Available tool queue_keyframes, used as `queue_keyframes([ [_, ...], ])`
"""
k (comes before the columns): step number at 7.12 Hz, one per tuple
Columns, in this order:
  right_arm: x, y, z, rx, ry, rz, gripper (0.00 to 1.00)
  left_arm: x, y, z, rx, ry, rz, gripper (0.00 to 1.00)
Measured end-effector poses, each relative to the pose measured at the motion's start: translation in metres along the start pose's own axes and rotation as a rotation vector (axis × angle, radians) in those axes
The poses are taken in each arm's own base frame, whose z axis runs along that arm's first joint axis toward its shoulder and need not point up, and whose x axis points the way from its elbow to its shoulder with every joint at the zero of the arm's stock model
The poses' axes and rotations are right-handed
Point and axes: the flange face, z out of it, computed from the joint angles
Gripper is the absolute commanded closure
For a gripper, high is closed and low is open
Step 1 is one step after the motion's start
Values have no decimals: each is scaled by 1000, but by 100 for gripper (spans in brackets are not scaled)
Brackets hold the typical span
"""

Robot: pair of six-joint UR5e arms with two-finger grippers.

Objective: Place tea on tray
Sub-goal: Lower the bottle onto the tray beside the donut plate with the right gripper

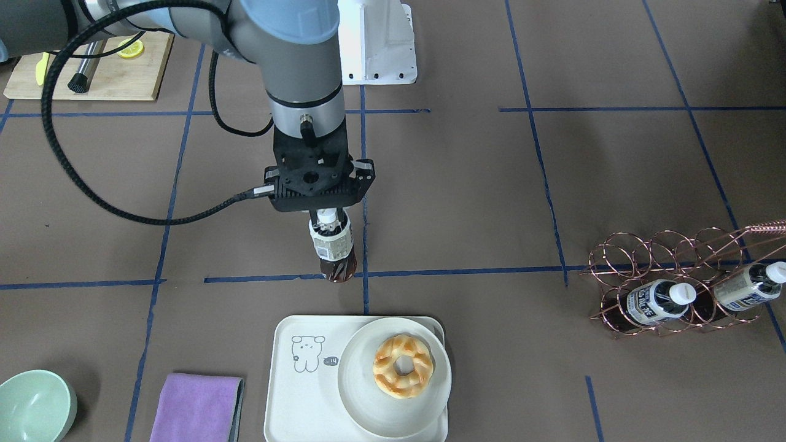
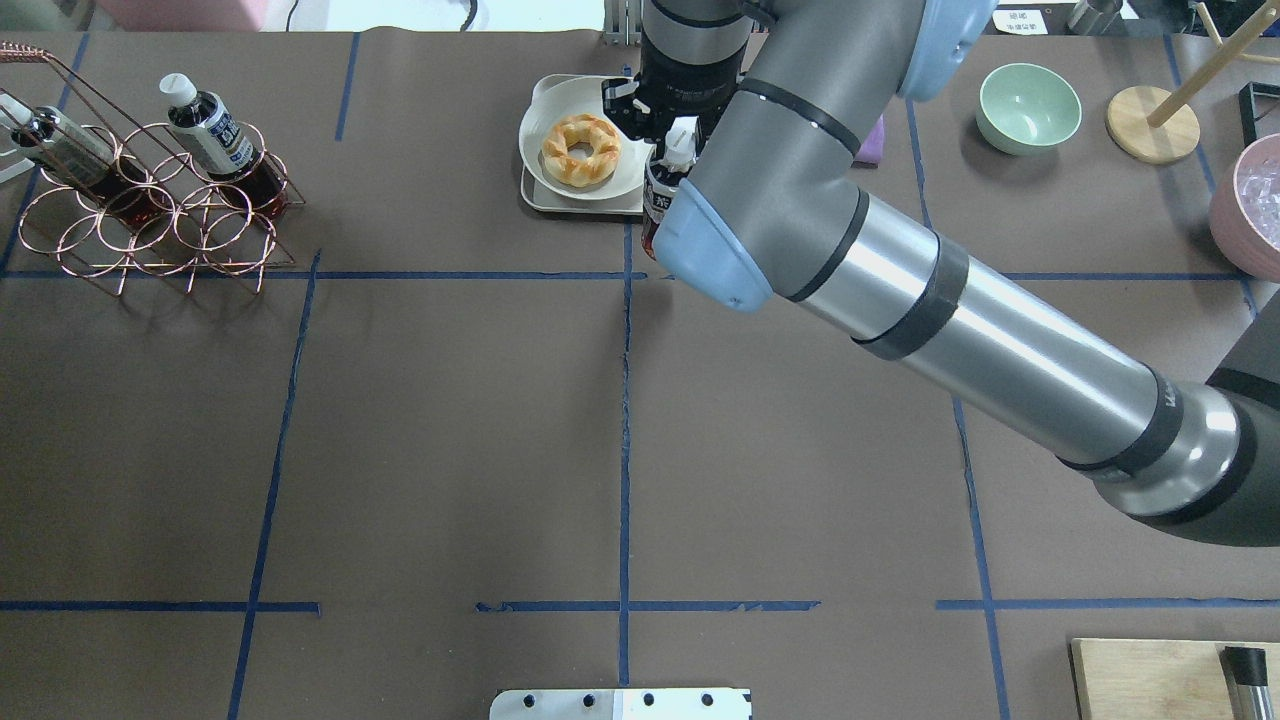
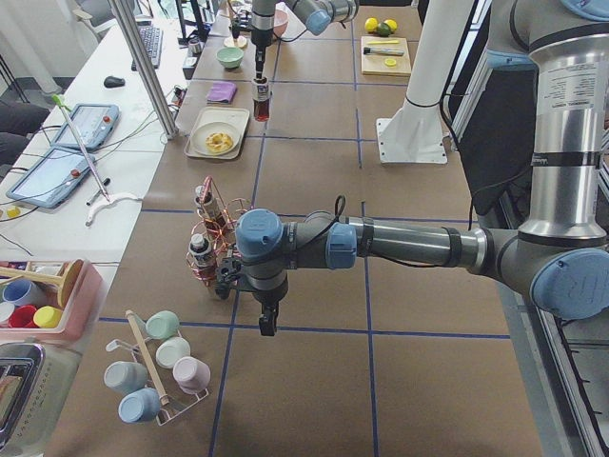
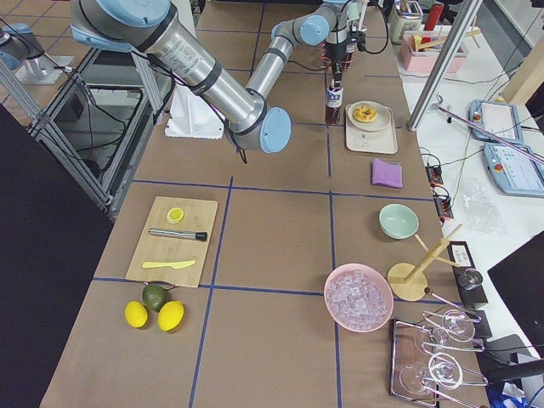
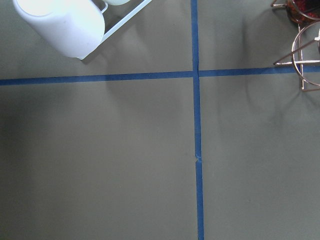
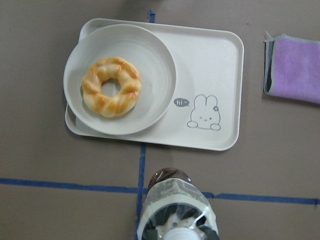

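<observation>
Right gripper [image 1: 330, 223] clamps clear plastic tea [image 1: 333, 247] near rounded off-white tray [image 1: 287, 399]

Table [image 2: 450, 450]: brown paper cover, marked into a grid with blue tape.
Far edge, middle: off-white tray [image 1: 295, 393].
Far edge, toward the robot's right end: purple cloth [image 1: 196, 408] just beside the tray, then green bowl [image 1: 34, 408].
Far edge, toward the left end: copper wire rack [image 2: 160, 235].
Robot's edge, right end: wooden board [image 4: 174, 242]; lemons and lime [image 4: 155, 308] near the corner.
Right end, toward the far edge: pink ice bowl [image 4: 359, 297].
</observation>
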Motion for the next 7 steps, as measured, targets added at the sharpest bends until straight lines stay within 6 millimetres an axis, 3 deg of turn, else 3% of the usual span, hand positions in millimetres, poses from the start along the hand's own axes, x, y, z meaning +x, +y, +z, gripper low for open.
queue_keyframes([
  [2, 23, -59, -2, -18, 5, 13, 100, -1, 0, 2, -3, 0, -3, 0],
  [4, 48, -107, 12, -43, 25, 19, 100, -2, 0, 3, -5, 0, -5, 0],
  [7, 71, -135, 49, -56, 35, 30, 100, -2, 0, 2, -3, 0, -3, 0],
])
